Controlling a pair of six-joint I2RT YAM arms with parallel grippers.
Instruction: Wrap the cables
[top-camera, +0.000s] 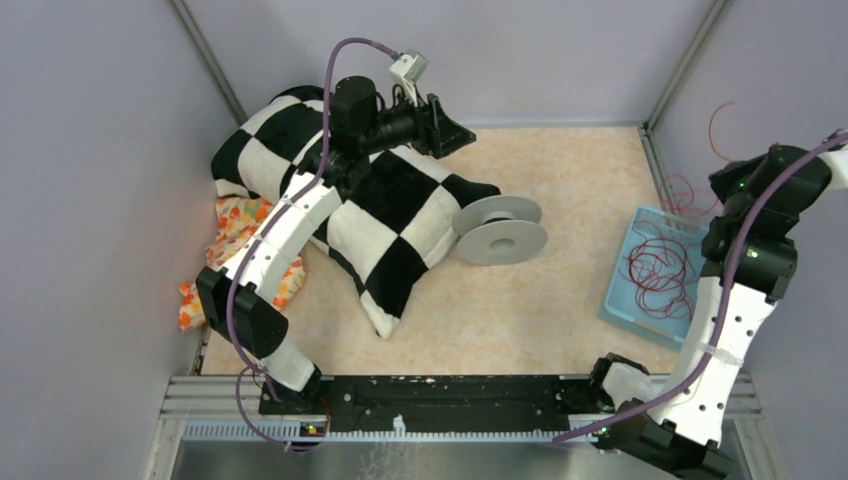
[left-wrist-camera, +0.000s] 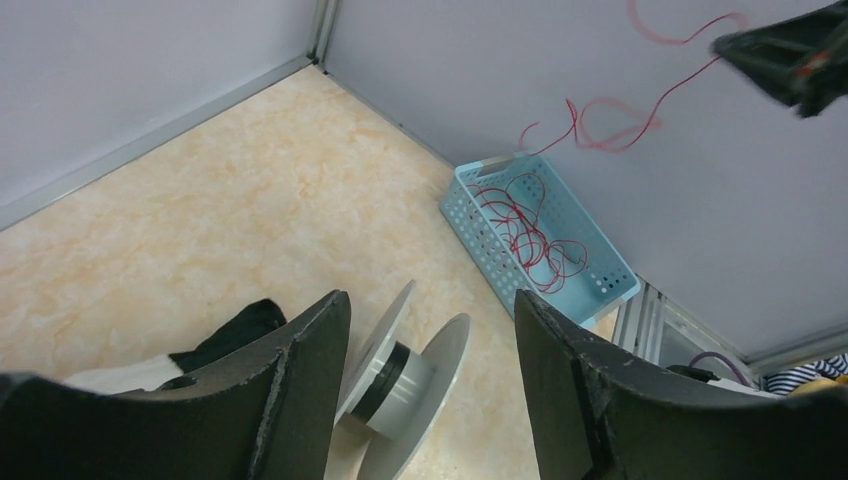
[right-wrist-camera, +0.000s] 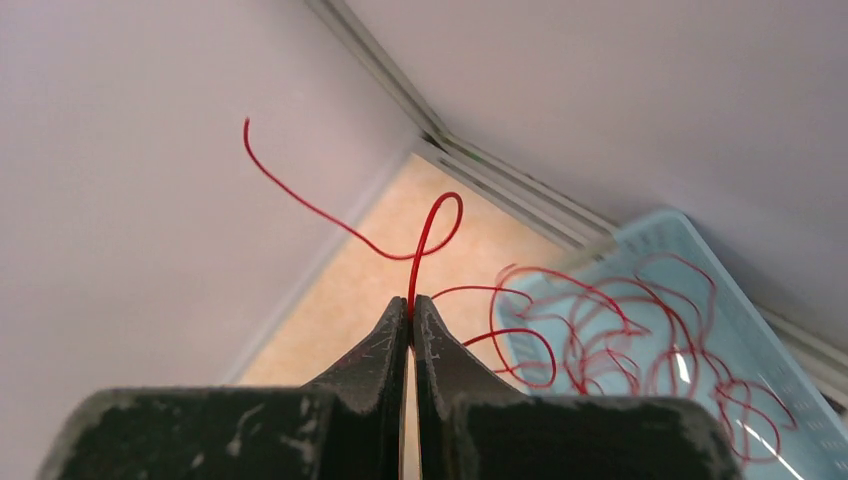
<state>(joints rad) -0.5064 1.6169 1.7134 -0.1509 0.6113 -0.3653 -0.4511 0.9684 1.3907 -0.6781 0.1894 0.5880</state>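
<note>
Near edge: black base rail (top-camera: 450, 395), both arms bolted to it. Surface is a beige marbled table (top-camera: 560, 170), matte, bare in the middle.

Right gripper (right-wrist-camera: 411, 305): jaws pinched fully together on one strand of the cables (left-wrist-camera: 525, 225). The strand comes straight out of the tips, makes a small loop just past them, and its free end curls off to the left of the jaws against the wall. The strand is lifted, not lying on the table. Rest of the cables, thin dark-red curly wire, sit as a loose tangle in a light-blue perforated basket (top-camera: 622, 270) below and to the right of those jaws, a few loops hanging over its far rim. The basket sits flat against the right wall.

Left gripper (left-wrist-camera: 430, 300): jaws spread wide, nothing between them, nothing touched. It hangs above the table. Under the gap between its fingers lies a grey spool (top-camera: 500, 230), bare core, tipped over on the edges of its flanges. Beyond the spool, further out from these jaws, is the basket.

A black-and-white checkered cushion (top-camera: 390, 220) lies behind the left jaws, one corner touching or nearly touching the spool. Orange patterned cloth (top-camera: 235, 235) is bunched at its left edge.

Far side: plain pale grey walls (top-camera: 90, 150) on three sides, metal posts (top-camera: 205, 60) in the corners.
</note>
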